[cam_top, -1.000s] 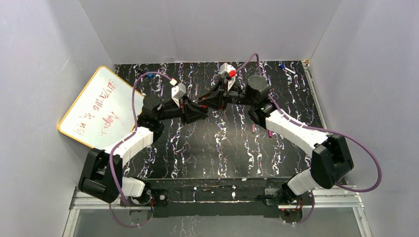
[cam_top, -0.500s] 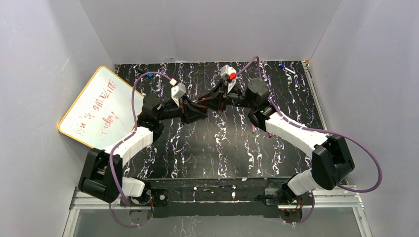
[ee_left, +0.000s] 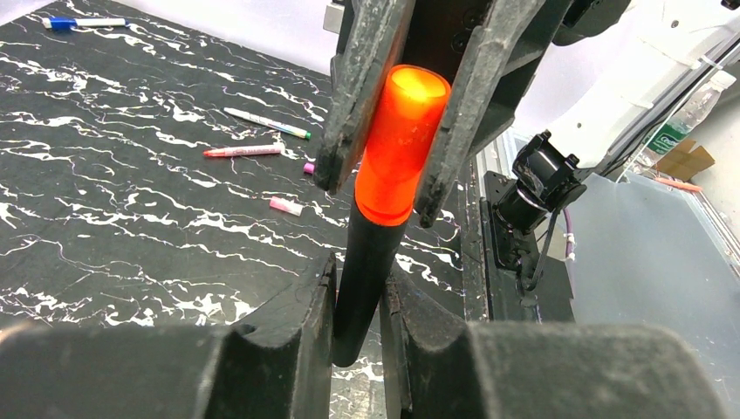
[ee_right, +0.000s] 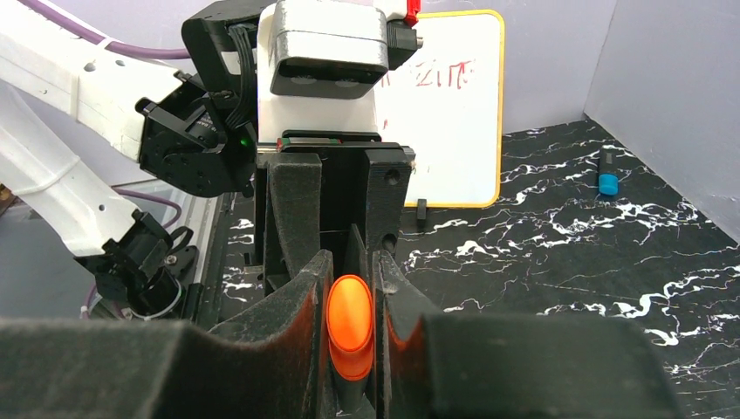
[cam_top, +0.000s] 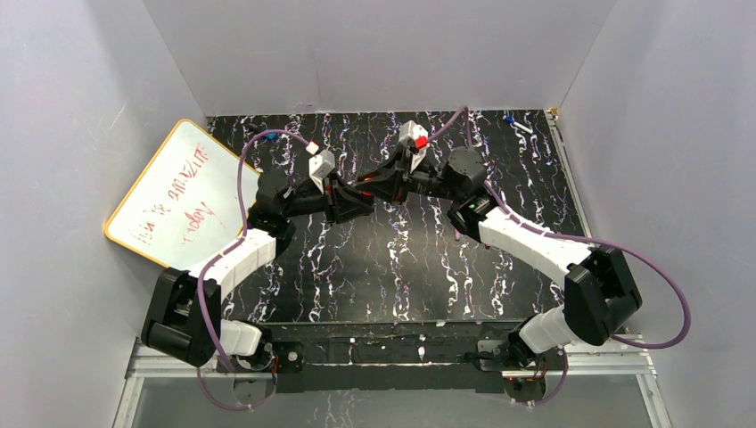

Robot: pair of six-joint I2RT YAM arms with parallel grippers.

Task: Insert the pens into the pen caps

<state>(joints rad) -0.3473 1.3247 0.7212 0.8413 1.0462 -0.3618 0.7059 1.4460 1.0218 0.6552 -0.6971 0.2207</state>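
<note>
Left fingers narrow, clamped on the black pen near its tail, which leaves the tip end free. Pen is held in the air over the middle of the counter, toward the far edge. Orange cap sits over the pen tip and looks coaxial. Can't tell if it's fully home. Right fingers narrow on the cap, facing the left ones so the axes line up. I judge this the push-together step. Right of middle, a loose magenta pen and pink cap lie on the counter, not yet mated.
</note>
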